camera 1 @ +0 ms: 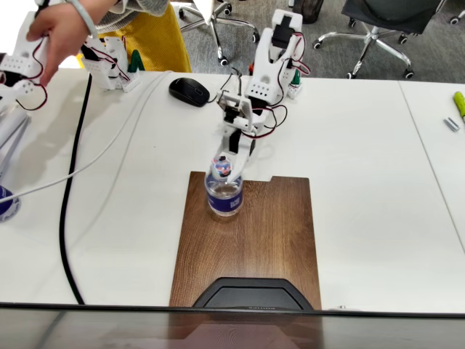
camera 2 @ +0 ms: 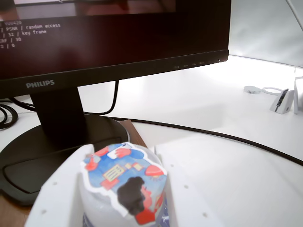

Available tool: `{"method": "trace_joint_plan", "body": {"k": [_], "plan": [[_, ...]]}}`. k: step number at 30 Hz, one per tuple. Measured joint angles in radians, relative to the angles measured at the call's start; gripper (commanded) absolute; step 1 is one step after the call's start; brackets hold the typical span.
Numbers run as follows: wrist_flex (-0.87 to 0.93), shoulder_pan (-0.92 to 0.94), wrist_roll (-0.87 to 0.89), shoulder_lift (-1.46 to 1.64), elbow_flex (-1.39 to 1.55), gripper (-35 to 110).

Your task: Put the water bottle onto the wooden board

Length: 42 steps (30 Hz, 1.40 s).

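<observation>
Gripper (camera 1: 224,164) clamped on the water bottle (camera 1: 224,190) at cap height; in the wrist view both white fingers (camera 2: 57,198) hug the cap (camera 2: 124,182) from either side. Bottle stands upright on the wooden board (camera 1: 254,247), near its far-left corner, base touching the wood. Monitor stand base (camera 1: 248,294) sits on the board's near edge. Black mouse (camera 1: 189,91) on the table (camera 1: 363,160), just beside the arm.

The white arm (camera 1: 265,69) reaches from the upper centre of the fixed view down toward mid-frame. Its gripper (camera 1: 224,166) is roughly level, fingers (camera 2: 189,189) closed on the bottle (camera 1: 224,190) at the cap.
</observation>
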Motion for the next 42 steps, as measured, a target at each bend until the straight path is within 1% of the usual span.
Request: {"method": "trace_joint_plan", "body": {"k": [10, 25, 34, 42], "plan": [[0.000, -0.095, -0.015, 0.000, 0.000, 0], [-0.006, -0.100, -0.052, -0.091, 0.002, 0], [-0.132, -0.098, -0.071, -0.130, 0.032, 0], [-0.147, -0.098, -0.086, -0.146, 0.051, 0]]}}
